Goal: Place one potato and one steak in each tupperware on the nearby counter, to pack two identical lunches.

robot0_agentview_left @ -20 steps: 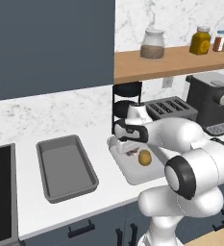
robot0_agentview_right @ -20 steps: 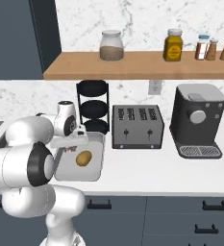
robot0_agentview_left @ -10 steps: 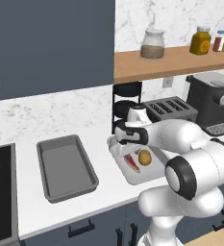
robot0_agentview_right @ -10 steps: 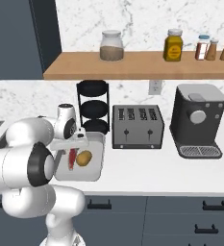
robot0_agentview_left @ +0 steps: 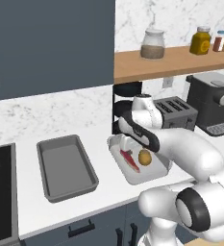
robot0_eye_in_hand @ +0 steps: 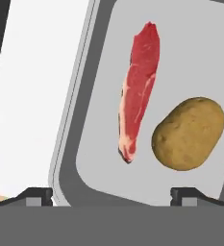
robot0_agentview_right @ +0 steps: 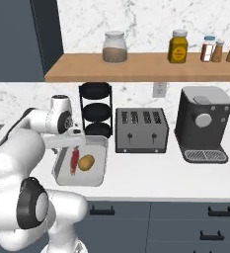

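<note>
Stretching along the marble wall, the white counter (robot0_agentview_left: 31,211) carries 2 grey tupperware trays: the left one (robot0_agentview_left: 65,166) bare, the right one (robot0_agentview_right: 97,173) just in front of the black rack (robot0_agentview_right: 95,109), left of the toaster (robot0_agentview_right: 140,130). Inside the right tray, 1 steak (robot0_eye_in_hand: 138,91) lies lengthwise just beside 1 potato (robot0_eye_in_hand: 189,133), neither held. Above them, the gripper (robot0_eye_in_hand: 111,194) hovers with its claw spread wide, pinching nothing, fingertips (robot0_eye_in_hand: 36,196) apart over the tray's rim.
</note>
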